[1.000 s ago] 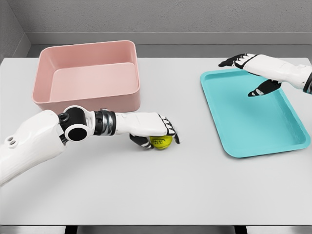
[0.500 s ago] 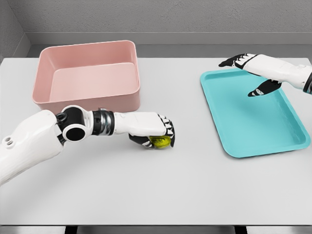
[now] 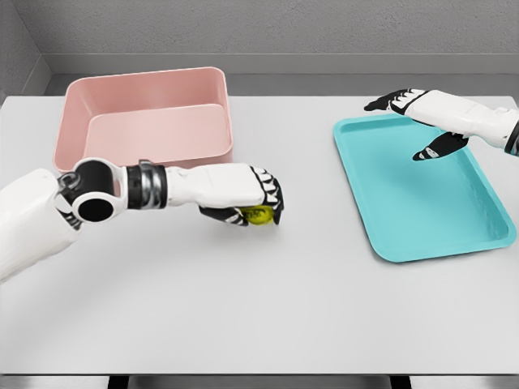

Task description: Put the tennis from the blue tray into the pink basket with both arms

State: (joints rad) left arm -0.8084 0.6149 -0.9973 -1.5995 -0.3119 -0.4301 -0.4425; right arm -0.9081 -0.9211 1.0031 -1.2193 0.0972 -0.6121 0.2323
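A yellow-green tennis ball (image 3: 259, 215) sits inside my left hand (image 3: 253, 207), whose fingers are curled around it just above the table, a little in front of the pink basket's right corner. The pink basket (image 3: 144, 166) stands at the back left with nothing visible inside. The blue tray (image 3: 422, 190) lies at the right and holds nothing. My right hand (image 3: 409, 121) hovers over the tray's far edge with its fingers spread, holding nothing.
The white tabletop (image 3: 268, 300) stretches between basket and tray and toward the front edge. A grey wall runs behind the table.
My left hand closed tighter on the ball and moved up and to the left with it, toward the basket. The right hand has stayed still.
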